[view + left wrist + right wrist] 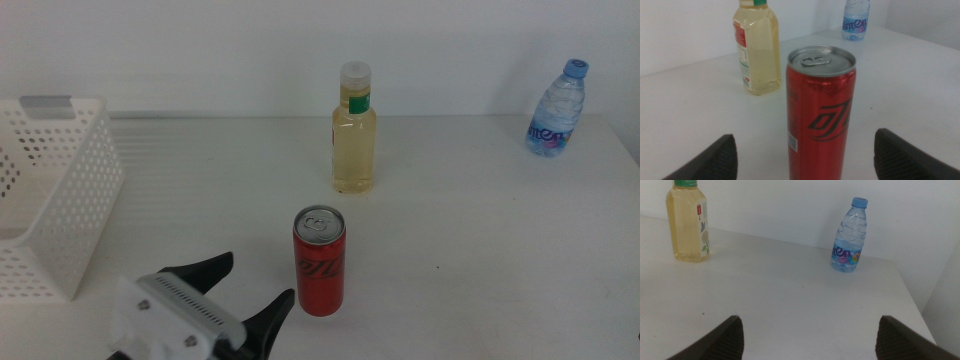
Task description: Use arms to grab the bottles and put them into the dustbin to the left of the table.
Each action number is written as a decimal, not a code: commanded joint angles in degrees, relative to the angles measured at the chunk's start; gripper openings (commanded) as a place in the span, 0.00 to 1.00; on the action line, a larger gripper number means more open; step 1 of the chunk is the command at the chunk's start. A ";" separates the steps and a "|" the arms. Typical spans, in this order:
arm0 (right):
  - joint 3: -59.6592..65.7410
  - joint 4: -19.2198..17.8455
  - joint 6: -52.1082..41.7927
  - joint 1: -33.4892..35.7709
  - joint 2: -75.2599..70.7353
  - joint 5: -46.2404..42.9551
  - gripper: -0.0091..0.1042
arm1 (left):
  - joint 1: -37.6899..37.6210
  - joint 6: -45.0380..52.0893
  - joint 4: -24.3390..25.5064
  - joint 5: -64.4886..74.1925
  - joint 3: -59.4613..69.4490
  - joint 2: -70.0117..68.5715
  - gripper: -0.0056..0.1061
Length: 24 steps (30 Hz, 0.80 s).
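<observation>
A white table [480, 250] seen from above and in front, with three drink containers standing upright and well apart. Nearest the camera is a slim red cola can [319, 261]; behind it stands a clear bottle of yellow liquid [354, 130] with a white cap and green band; far off at the right rear is a small blue-capped water bottle [556, 110]. At the left edge sits the white perforated dustbin [60, 200], nothing visible inside it from this angle. The left tool [250, 285] enters from the bottom of the picture, its two dark jaws spread wide and aimed at the can — close beside it but not touching. Its wrist camera shows the can centred between the open jaws, a clear gap on each side. The right tool [810, 337] is out of the overhead picture; its own camera shows its jaws also spread, holding nothing, facing the water bottle across bare table. The step in hand appears to be the approach to the first grasp. The next move likely calls for pushing forward until the jaws flank the can's body, then closing squarely — a tall, narrow can would tip easily if nudged.
</observation>
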 commanded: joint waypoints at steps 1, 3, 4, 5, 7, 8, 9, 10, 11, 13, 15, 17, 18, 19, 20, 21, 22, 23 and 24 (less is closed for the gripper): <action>-0.45 -0.33 -0.60 -0.22 -1.65 -4.35 0.78 | -0.08 -0.03 -0.15 -4.52 -2.48 0.87 0.86; -0.45 -0.33 -0.60 -0.22 -1.65 -4.35 0.78 | -0.08 -1.16 -0.08 -5.90 -3.33 3.42 0.86; -0.45 -0.33 -0.60 -0.22 -1.65 -4.35 0.78 | -0.08 -1.62 0.11 -7.11 -3.76 4.89 0.86; -0.45 -0.33 -0.60 -0.22 -1.65 -4.35 0.78 | -0.08 -2.21 0.33 -8.30 -4.15 6.12 0.86; -0.45 -0.33 -0.60 -0.22 -1.65 -4.35 0.78 | -0.08 -3.27 1.01 -11.87 -4.71 9.29 0.86; -0.45 -0.33 -0.60 -0.22 -1.65 -4.35 0.78 | -0.08 -3.87 1.40 -13.35 -4.94 10.54 0.86; -0.45 -0.33 -0.60 -0.22 -1.65 -4.35 0.78 | -0.08 -4.80 1.54 -13.70 -5.38 12.02 0.86; -0.45 -0.33 -0.60 -0.22 -1.65 -4.35 0.78 | -0.02 -5.68 1.80 -13.70 -6.00 13.23 0.86; -0.45 -0.33 -0.60 -0.22 -1.65 -4.35 0.78 | -0.02 -5.97 1.85 -13.70 -6.44 14.14 0.86; -0.45 -0.33 -0.60 -0.22 -1.65 -4.35 0.78 | -0.02 -5.85 2.24 -13.70 -7.65 15.82 0.86; -0.45 -0.33 -0.60 -0.22 -1.65 -4.35 0.78 | -0.02 -5.85 2.32 -13.70 -8.76 16.81 0.86; -0.45 -0.33 -0.60 -0.22 -1.65 -4.35 0.78 | -0.02 -5.69 2.32 -13.70 -9.57 17.34 0.86; -0.45 -0.33 -0.60 -0.22 -1.65 -4.35 0.78 | -0.02 -5.40 2.20 -13.70 -10.03 17.57 0.86; -0.45 -0.33 -0.60 -0.22 -1.65 -4.35 0.78 | -0.02 -5.08 2.19 -13.70 -10.51 17.68 0.86; -0.45 -0.33 -0.60 -0.22 -1.65 -4.35 0.78 | 0.14 -4.99 2.15 -13.70 -10.88 17.92 0.86; -0.45 -0.33 -0.60 -0.22 -1.65 -4.35 0.78 | 0.72 -5.06 2.58 -13.56 -11.41 17.99 0.86; -0.45 -0.33 -0.60 -0.22 -1.65 -4.35 0.78 | 1.46 -5.06 3.81 -13.36 -11.93 18.13 0.86; -0.45 -0.33 -0.60 -0.22 -1.65 -4.35 0.78 | 2.20 -5.28 4.98 -13.37 -12.26 18.34 0.86; -0.45 -0.33 -0.60 -0.22 -1.65 -4.35 0.78 | 3.18 -5.69 6.53 -13.36 -12.74 18.59 0.86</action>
